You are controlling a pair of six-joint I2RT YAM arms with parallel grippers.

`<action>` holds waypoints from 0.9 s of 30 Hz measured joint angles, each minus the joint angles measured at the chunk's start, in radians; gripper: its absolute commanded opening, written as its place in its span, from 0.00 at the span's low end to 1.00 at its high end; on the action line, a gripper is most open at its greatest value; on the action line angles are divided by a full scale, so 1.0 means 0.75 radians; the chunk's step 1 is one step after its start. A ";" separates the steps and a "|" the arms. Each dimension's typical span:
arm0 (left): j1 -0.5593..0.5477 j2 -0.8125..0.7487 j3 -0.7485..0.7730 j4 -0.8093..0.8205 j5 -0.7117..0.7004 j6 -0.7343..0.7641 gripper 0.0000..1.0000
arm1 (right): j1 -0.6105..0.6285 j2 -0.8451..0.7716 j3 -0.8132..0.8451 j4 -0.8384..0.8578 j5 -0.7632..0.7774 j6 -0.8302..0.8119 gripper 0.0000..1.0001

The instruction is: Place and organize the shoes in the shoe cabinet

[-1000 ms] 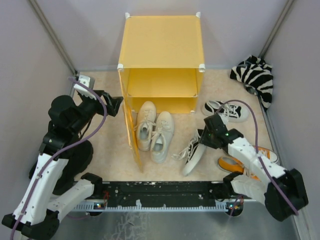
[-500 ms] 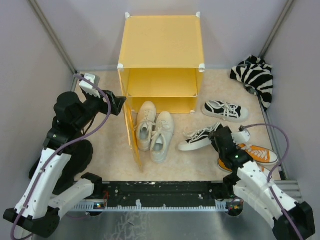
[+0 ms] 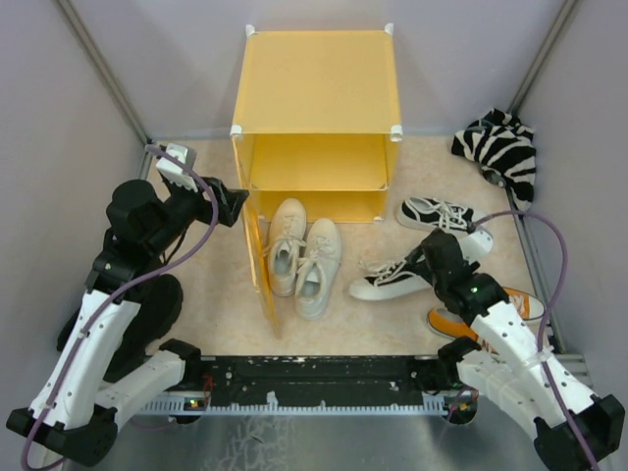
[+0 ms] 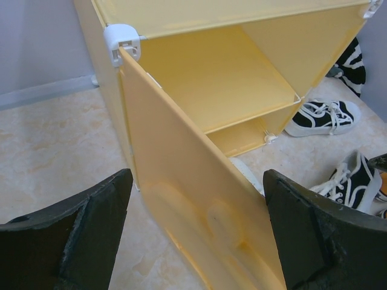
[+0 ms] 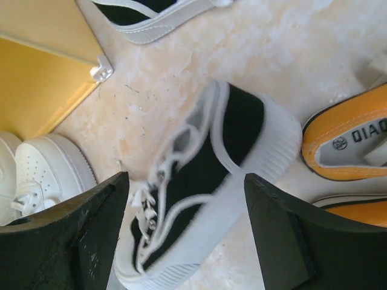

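The right claw [image 5: 185, 184], fingers apart, hovers over the black sneaker [image 3: 392, 280] on the tabletop [image 3: 211, 285]; squaring up across its heel before closing looks wise. Ahead-left of it the shoe cabinet [image 3: 314, 88] stands open, the left claw [image 4: 196, 178], also spread, facing its door [image 4: 199, 223]

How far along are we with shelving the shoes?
Done: the cabinet door stands open, the open left gripper near it. In hand: the open right gripper hovers over one black sneaker, not gripping. Left: all six shoes; the off-white pair lies before the opening, the other black sneaker and orange pair on the floor.
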 measured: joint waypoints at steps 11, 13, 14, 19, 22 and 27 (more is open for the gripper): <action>0.000 -0.030 -0.043 0.047 0.005 -0.018 0.95 | -0.011 0.365 0.316 -0.112 -0.068 -0.458 0.76; 0.000 -0.033 -0.043 0.044 0.005 -0.018 0.95 | -0.018 0.434 0.334 -0.131 -0.100 -0.540 0.75; 0.000 -0.037 -0.043 0.041 0.005 -0.018 0.95 | -0.019 0.468 0.360 -0.156 -0.114 -0.588 0.75; 0.000 -0.072 -0.052 0.040 0.004 -0.019 0.95 | -0.022 0.617 0.570 -0.233 -0.190 -0.835 0.68; 0.000 -0.085 -0.063 0.039 0.007 -0.024 0.95 | -0.024 0.653 0.625 -0.233 -0.287 -0.956 0.61; 0.000 -0.084 -0.064 0.033 0.007 -0.024 0.95 | -0.025 0.684 0.620 -0.273 -0.472 -1.134 0.62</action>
